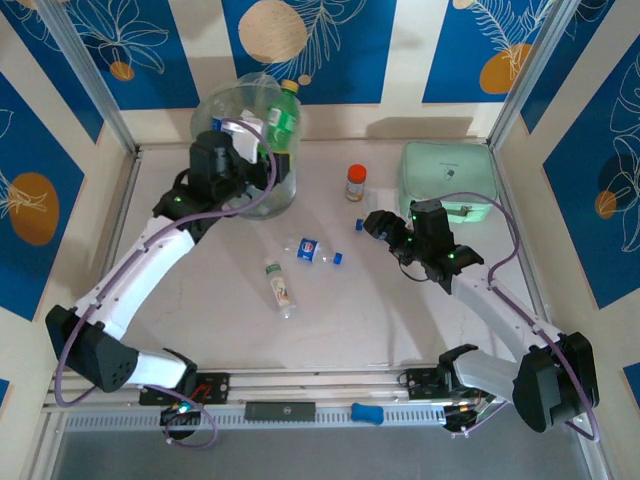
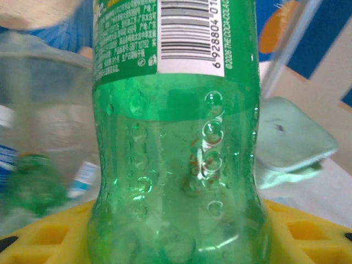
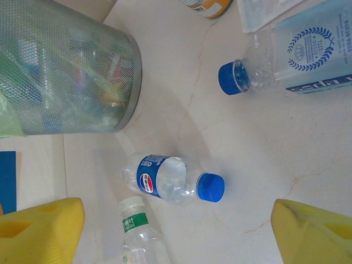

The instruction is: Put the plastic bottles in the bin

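Green bottle [image 1: 283, 118]: upright with its yellow cap on top, right at the bin's right-hand rim. We can't tell whether its base is already below the rim.
Left gripper [image 1: 268, 150]: pinching that green bottle. On the left wrist view its body sits squarely between the yellow fingers [image 2: 308, 228], barcode label facing us.
Bin [image 1: 240, 150]: far left of the table [image 1: 400, 310], and we can see bottles already lying inside through its wall.
Right gripper [image 3: 176, 231]: jaws spread wide and nothing between them as it hovers over the tabletop.
Pepsi bottle [image 3: 170, 184]: lying on its side mid-table, blue cap on, apart from both grippers.
White-capped bottle [image 3: 137, 236]: also lying flat with a green label, just beside the Pepsi bottle on the near side.
Soda bottle [image 3: 297, 60]: lying down with a blue cap and a pale blue label, near the right gripper.
Orange-capped jar [image 1: 355, 182]: standing between the bin and the mint-green case [image 1: 450, 180].
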You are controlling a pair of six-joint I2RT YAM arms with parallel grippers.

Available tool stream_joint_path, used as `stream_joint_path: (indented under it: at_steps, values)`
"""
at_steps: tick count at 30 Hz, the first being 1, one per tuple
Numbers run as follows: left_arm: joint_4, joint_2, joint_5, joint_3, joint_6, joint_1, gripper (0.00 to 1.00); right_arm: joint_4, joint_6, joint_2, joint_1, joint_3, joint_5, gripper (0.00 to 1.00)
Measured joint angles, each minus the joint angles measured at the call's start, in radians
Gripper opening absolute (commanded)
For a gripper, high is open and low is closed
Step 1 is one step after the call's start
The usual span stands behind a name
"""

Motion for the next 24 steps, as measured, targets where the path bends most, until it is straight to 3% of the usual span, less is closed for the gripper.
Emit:
stream_joint_path:
  at_steps: [4, 8, 16, 24]
  values:
    - [-0.055, 0.050, 0.002, 0.095, 0.029, 0.106, 0.47, -0.001, 0.000, -0.002, 0.000, 0.000, 0.000, 0.89]
    - [-0.156, 0.169, 0.022, 0.272, 0.061, 0.157, 0.48, -0.008, 0.000, -0.017, 0.000, -0.002, 0.001, 0.89]
    - [-0.430, 0.441, 0.093, 0.648, 0.097, 0.164, 0.49, -0.026, 0.000, -0.061, 0.000, -0.021, 0.007, 0.89]
    - [-0.573, 0.542, 0.107, 0.711, 0.097, 0.164, 0.54, -0.047, 0.000, -0.097, -0.001, -0.033, 0.025, 0.89]
